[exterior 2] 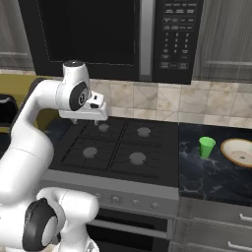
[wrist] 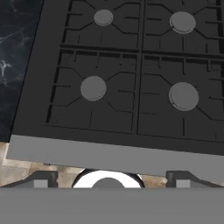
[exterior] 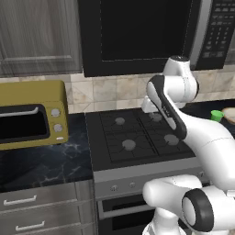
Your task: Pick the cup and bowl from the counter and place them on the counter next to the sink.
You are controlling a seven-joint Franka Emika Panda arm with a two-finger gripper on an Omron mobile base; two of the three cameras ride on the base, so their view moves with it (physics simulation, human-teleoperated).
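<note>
Arm rises from the base, upper link leaning up and back, elbow joint high. Forearm folds down and forward to the wrist, hand held level well above the work surface, pointing downward. Gripper (exterior 2: 82, 119) hangs below the hand's flat white flange; in the right base view only short stubs show beneath it. Hand view: the two dark fingertips (wrist: 42, 179) sit far apart at the bottom corners, jaws spread wide, nothing between them. No contact with any surface.
</note>
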